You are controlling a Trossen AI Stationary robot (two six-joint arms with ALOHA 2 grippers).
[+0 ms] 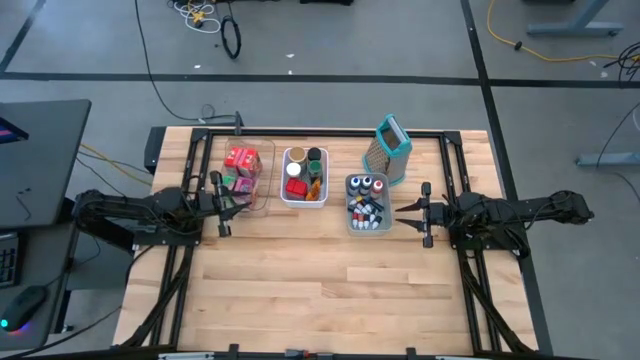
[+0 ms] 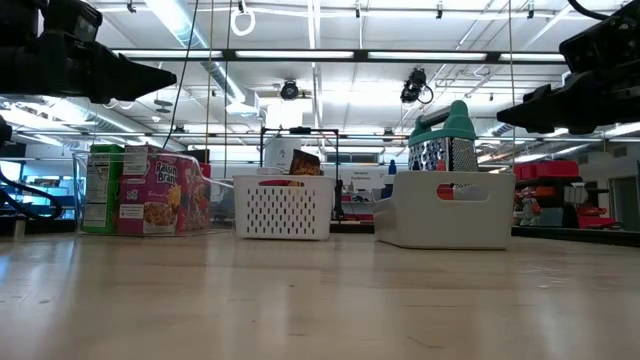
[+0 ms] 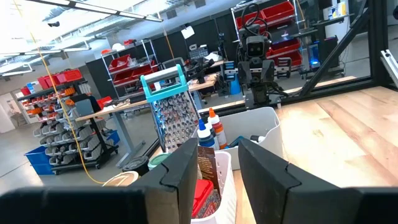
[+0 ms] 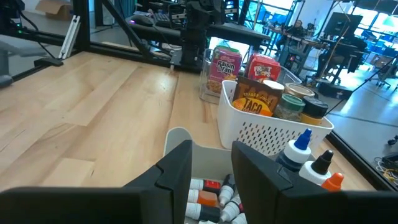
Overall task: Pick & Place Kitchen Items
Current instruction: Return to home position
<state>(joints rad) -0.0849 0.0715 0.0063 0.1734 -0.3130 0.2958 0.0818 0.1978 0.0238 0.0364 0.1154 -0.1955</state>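
Two arms held level above the bench, facing each other across a row of three bins in its far half. The left arm (image 1: 130,215) ends just beside the clear bin (image 1: 270,178) towards the left edge, and the left jaws stand narrowly apart with nothing between them. The right arm (image 1: 510,212) ends just beside the grey bin (image 2: 445,220) towards the right edge, and the right jaws are likewise narrowly apart and empty. The kitchen items lie binned, except the metal grater. Small food colouring bottles (image 4: 208,198) lie on their sides in the grey bin, with taller dropper bottles (image 4: 298,149) upright at its far end. A taco seasoning packet (image 4: 257,101) and lidded jars (image 4: 292,99) sit in the white bin (image 2: 283,212) between the other two, and a Raisin Bran box (image 2: 160,205) stands with other cereal boxes in the clear bin. Probable hazards: a dip or sideways swing of the right jaws could catch the grey bin's rim and shove it, toppling the dropper bottles or the upright metal grater (image 1: 392,150) near behind it. The left jaws could similarly clip the clear bin's thin wall. The risk is judged low, since the low view shows both arms well above the bin rims
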